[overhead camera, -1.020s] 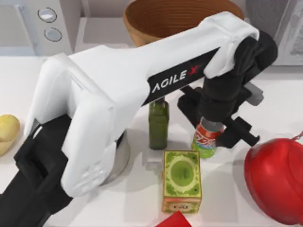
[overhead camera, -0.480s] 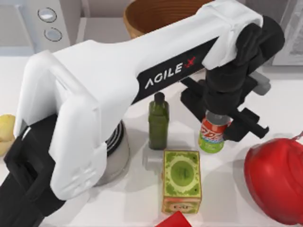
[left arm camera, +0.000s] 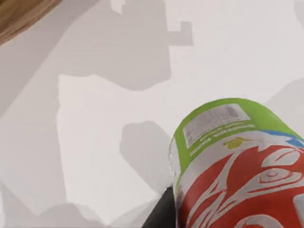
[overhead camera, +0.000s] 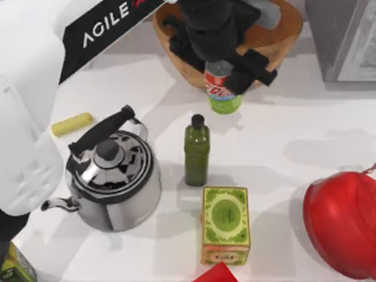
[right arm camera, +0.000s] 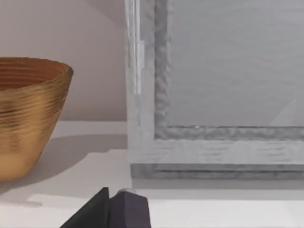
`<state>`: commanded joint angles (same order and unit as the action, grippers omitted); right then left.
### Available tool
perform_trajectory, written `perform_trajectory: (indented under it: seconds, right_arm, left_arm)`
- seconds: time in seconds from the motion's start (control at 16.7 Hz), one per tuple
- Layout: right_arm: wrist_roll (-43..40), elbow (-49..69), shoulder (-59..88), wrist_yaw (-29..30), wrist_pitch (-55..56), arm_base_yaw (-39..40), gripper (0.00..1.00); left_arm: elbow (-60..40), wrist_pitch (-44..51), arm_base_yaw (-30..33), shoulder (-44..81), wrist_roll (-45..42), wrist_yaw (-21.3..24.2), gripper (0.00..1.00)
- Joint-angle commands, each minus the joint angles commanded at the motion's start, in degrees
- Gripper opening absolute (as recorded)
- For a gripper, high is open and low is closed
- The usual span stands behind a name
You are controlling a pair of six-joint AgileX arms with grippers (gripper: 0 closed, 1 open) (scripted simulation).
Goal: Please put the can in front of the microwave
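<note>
Grip in progress: clamping a small soda can (overhead camera: 222, 94), red above and green below with a silver top, between the black fingers of the left gripper (overhead camera: 223, 62). Closing narrowly on the upper part of the can, with one finger (left arm camera: 160, 216) pressing at its side in the left wrist view. Hanging the can upright above the white table (overhead camera: 282, 135), in the far middle of it, just at the near rim of a round brown wooden bowl (overhead camera: 276, 41). Casting a grey shadow on the bare table surface under the green bottom, apart from the can itself.

Standing nearer on the table, well apart from the can: a dark green bottle with a black cap (overhead camera: 197, 154), and touching or almost touching it, a green-and-gold square tin (overhead camera: 225, 222). Sitting to the left, a shiny silver kettle with a black handle (overhead camera: 114, 176) and a small yellow piece (overhead camera: 71, 124). Lying at the right edge, a big red rounded object (overhead camera: 341, 226).

Held in the air, the right gripper (right arm camera: 114, 211), facing a darker grey appliance (right arm camera: 213, 95) beside the bowl; open or closed, not possible to tell.
</note>
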<state>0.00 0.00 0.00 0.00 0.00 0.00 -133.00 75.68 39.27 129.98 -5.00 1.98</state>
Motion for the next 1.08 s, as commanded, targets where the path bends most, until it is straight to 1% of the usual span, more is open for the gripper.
perform_trajectory:
  seconds: [0.12,0.3,0.42,0.6,0.72,0.84,1.08]
  right_arm:
    - [0.00,0.00,0.00,0.00,0.00,0.00,1.00]
    - [0.00,0.00,0.00,0.00,0.00,0.00,1.00]
    - [0.00,0.00,0.00,0.00,0.00,0.00,1.00]
    - [0.00,0.00,0.00,0.00,0.00,0.00,1.00]
    - [0.00,0.00,0.00,0.00,0.00,0.00,1.00]
    - [0.00,0.00,0.00,0.00,0.00,0.00,1.00]
    - [0.00,0.00,0.00,0.00,0.00,0.00,1.00]
  left_arm:
    - [2.47,0.82,-8.84,-3.82,-5.22,0.33,0.00]
    - [7.74,0.62,-25.91,-7.76,-11.97,0.49,0.00]
    - [11.58,-0.80,-37.21,-8.60,-15.08,0.51,0.00]
    - [17.79,-3.30,-50.04,-7.52,-17.43,0.40,0.00]
    - [21.24,-4.86,-55.69,-6.22,-17.66,0.33,0.00]
    - [23.40,-6.35,-59.02,-5.26,-17.41,0.34,0.00]
    - [24.00,-6.96,-59.92,-5.05,-17.28,0.36,0.00]
